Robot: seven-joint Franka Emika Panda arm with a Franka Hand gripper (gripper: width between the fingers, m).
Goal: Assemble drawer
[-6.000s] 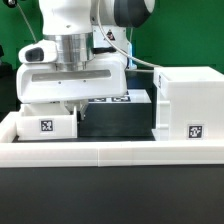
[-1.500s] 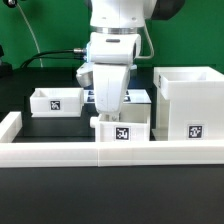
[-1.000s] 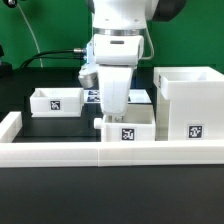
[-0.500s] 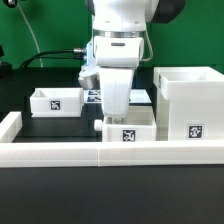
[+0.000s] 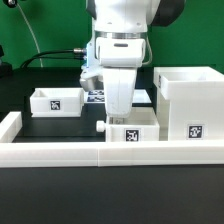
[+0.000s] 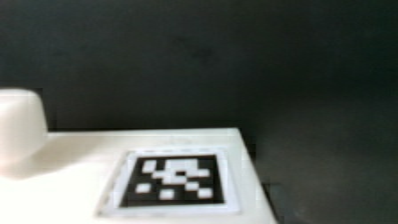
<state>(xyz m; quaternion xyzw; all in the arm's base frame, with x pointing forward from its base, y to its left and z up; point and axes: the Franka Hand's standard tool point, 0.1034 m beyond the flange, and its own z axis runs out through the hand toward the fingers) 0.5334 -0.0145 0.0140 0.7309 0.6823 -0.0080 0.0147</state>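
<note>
My gripper (image 5: 120,112) reaches straight down into a small white tray (image 5: 143,131) and is shut on its wall. The tray sits low behind the front wall, just to the exterior view's left of the tall white box shell (image 5: 190,100). It has a tag on its front and a small knob (image 5: 101,127) on its left side. The wrist view shows the tray's white face with a tag (image 6: 175,180) and the knob (image 6: 18,130); my fingertips are out of that view. A second small tray (image 5: 57,100) stands at the exterior view's left.
A long low white wall (image 5: 60,152) runs along the front of the table. The marker board (image 5: 96,96) lies behind my arm. A green backdrop and a black cable are at the back left.
My gripper has carried the small tray from the left side to the middle, then shifted it right toward the box shell. The left tray and shell have not moved recently.
</note>
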